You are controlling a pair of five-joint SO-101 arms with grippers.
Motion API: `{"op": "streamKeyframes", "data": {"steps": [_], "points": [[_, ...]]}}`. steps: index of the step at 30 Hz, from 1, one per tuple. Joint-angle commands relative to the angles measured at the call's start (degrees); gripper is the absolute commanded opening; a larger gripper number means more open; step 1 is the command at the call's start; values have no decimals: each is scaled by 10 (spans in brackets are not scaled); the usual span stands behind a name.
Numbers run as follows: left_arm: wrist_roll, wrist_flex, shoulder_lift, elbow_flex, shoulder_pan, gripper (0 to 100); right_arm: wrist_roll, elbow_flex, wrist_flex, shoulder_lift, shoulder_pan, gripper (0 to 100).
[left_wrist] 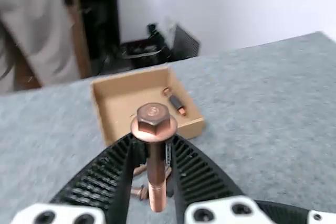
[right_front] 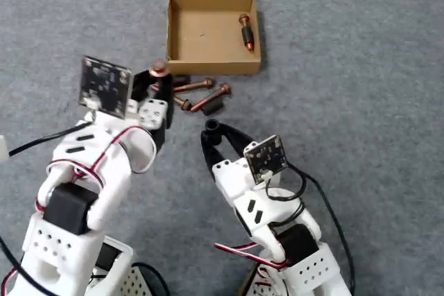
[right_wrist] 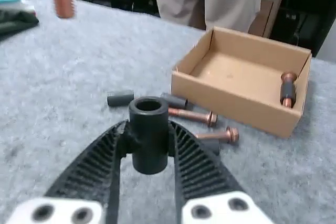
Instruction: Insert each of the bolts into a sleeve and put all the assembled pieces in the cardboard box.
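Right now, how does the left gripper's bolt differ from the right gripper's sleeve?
The bolt is copper with a hex head; the sleeve is a black hollow tube. The bolt is longer and slimmer; the sleeve shorter, thicker. Both stand upright, clamped: left gripper, right gripper.

From where I stand, the grey surface (right_front: 361, 95) lies wide open to the right of the cardboard box (right_front: 168, 29) and past the right arm, with less room on the box's left. The box is open on top. One assembled piece (right_front: 245, 32) lies along its right wall, leaving the rest of its floor free. Loose bolts (right_front: 194, 86) and sleeves (right_front: 214, 107) clutter the lane between the box's near wall and the arms. The left jaws, clamping an upright bolt (right_front: 159, 68), stand just beside that clutter's left end. The right jaws, clamping a held sleeve (right_front: 211, 127), sit near its front.
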Motion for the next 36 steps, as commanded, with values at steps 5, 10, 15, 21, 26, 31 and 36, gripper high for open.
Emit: {"op": "streamKeyframes", "data": {"steps": [5,10,15,21,26,31,36], "points": [[-54,-104,-13,-4,49,18,28,0,-105,-29,10,2],[-54,-113,-13,-4,73,18,43,0,-131,-29,7,2],[-69,-114,-11,-7,110,18,31,0,-143,-30,6,2],[-78,-234,-11,42,106,17,-79,0,-138,-25,6,2],[-3,-284,-11,82,107,17,-85,0,-138,-25,9,2],[7,-201,-11,55,107,18,-83,0,-137,-24,9,2],[10,-74,32,-30,108,18,-67,0,-124,-24,9,2]]}}
